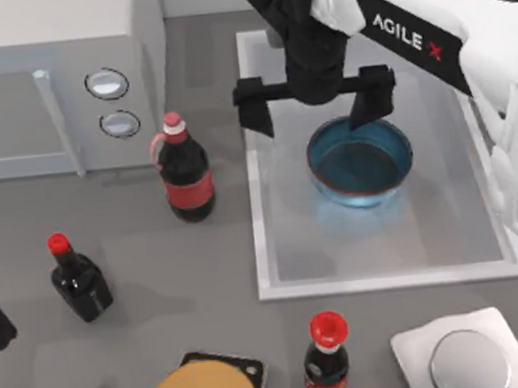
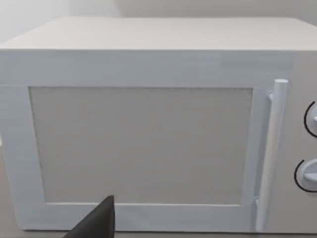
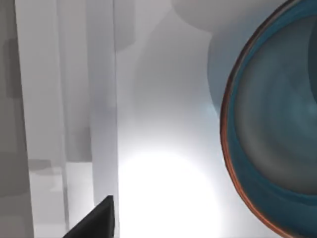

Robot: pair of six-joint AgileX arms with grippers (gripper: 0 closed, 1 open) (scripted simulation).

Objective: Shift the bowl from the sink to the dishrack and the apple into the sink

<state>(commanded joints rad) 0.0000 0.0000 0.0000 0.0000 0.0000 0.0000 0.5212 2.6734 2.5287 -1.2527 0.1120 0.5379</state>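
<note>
- right gripper [image 1: 315, 106] spread wide, empty, over blue bowl's [image 1: 361, 162] 11 o'clock rim in sink [image 1: 273, 248]
- step: bowl pickup; next: descend, pinch rim
- left gripper: can't tell

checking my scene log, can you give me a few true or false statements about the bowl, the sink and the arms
1. The bowl sits inside the sink. True.
2. The right gripper is shut on the bowl. False: its fingers are spread wide above the bowl's far rim.
3. A cola bottle stands inside the sink. False: it stands on the table beside the sink's left rim.
4. The left gripper faces the microwave. True.
</note>
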